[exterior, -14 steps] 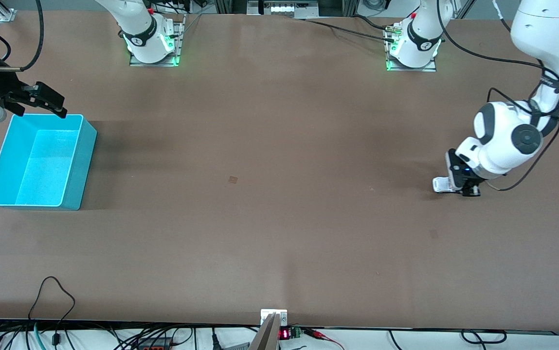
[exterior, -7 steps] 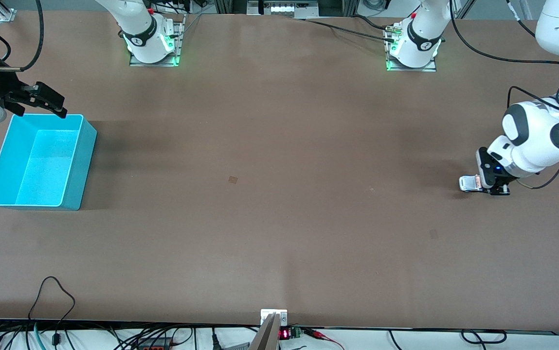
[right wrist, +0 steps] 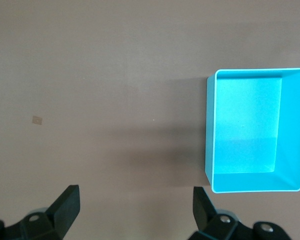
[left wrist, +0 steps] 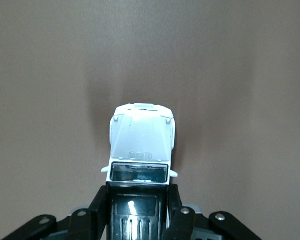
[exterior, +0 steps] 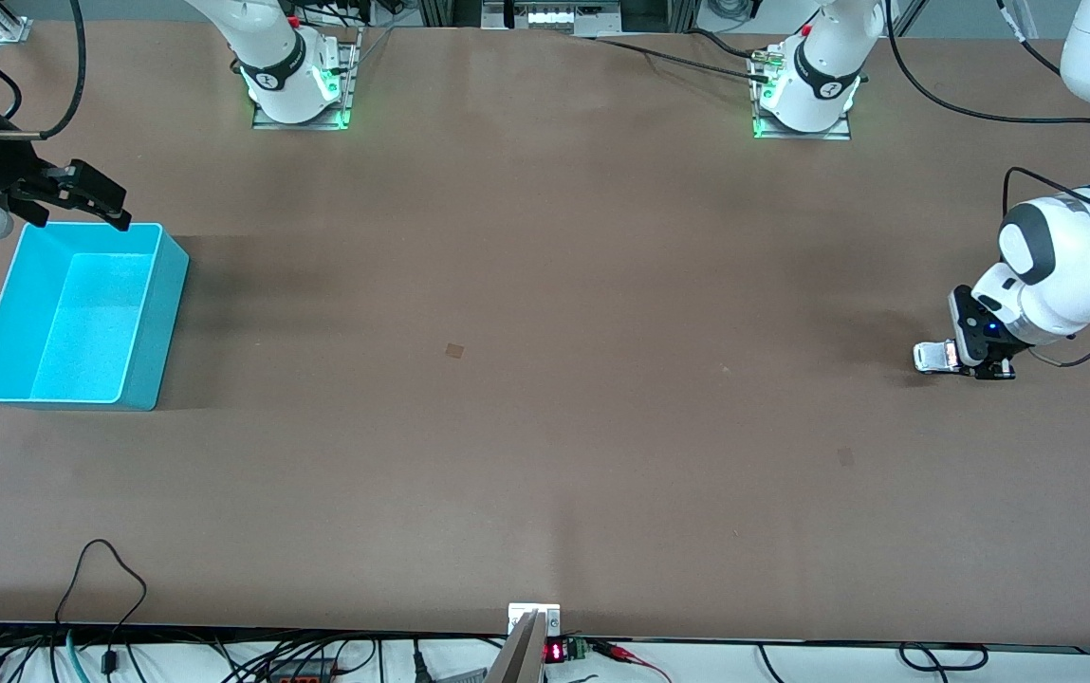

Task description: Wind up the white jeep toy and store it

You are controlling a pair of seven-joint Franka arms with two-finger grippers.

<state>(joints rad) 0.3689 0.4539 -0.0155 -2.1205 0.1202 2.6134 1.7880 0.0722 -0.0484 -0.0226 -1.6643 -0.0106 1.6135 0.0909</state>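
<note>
Jeep point(exterior: 930, 356) shifted outward, rear hidden

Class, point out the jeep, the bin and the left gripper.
jeep point(left wrist: 142, 137), left wrist view, on its white hood.
bin point(exterior: 154, 323), front view, on its outer side wall.
left gripper point(exterior: 960, 358), front view, between its fingertips, shut on the jeep.

White jeep toy point(left wrist: 141, 145) rear — hidden between fingers point(left wrist: 175, 220)

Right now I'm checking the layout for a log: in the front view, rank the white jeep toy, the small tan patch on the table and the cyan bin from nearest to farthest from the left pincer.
1. White jeep toy: in the left pincer, at the left arm's end of the table.
2. Small tan patch: mid-table.
3. Cyan bin: at the right arm's end, under the open right pincer.
</note>
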